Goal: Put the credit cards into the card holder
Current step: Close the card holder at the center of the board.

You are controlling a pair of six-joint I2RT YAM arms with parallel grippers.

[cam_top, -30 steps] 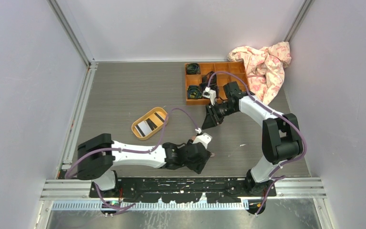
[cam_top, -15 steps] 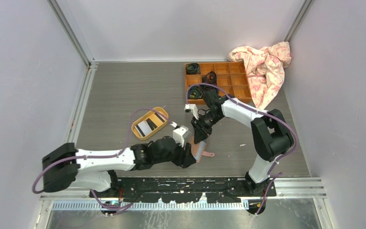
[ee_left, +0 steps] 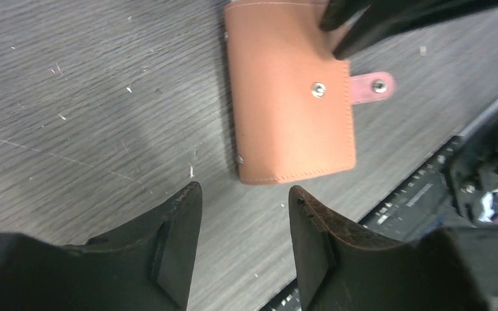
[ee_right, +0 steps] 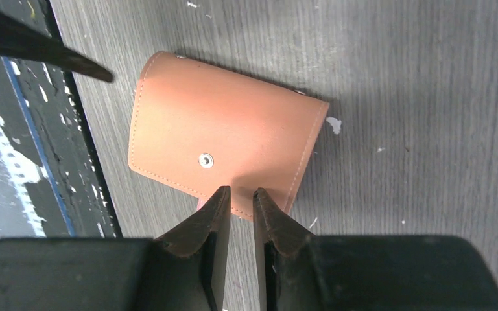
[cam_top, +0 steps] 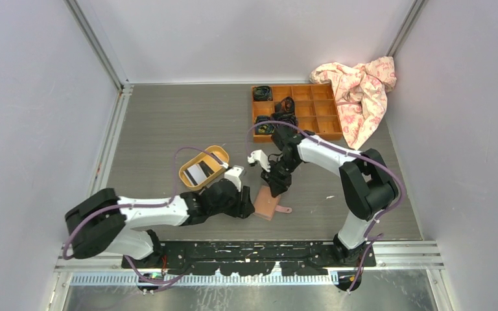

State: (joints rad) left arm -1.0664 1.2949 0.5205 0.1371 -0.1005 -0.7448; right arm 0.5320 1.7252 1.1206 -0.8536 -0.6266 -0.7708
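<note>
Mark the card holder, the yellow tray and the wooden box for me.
card holder (ee_left: pixel 288 110), left wrist view, middle of its closed outer face.
yellow tray (cam_top: pixel 182 173), top view, its left rim.
wooden box (cam_top: pixel 326 110), top view, a bare compartment on its right side.

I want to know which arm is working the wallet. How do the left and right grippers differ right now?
The left gripper has its jaws wide apart; the right gripper shows only a thin slit. The left gripper sits short of the wallet, with bare table between its jaws; the right gripper's tips meet the wallet's edge, though a pinch cannot be confirmed. Both face the closed wallet lying flat.
</note>
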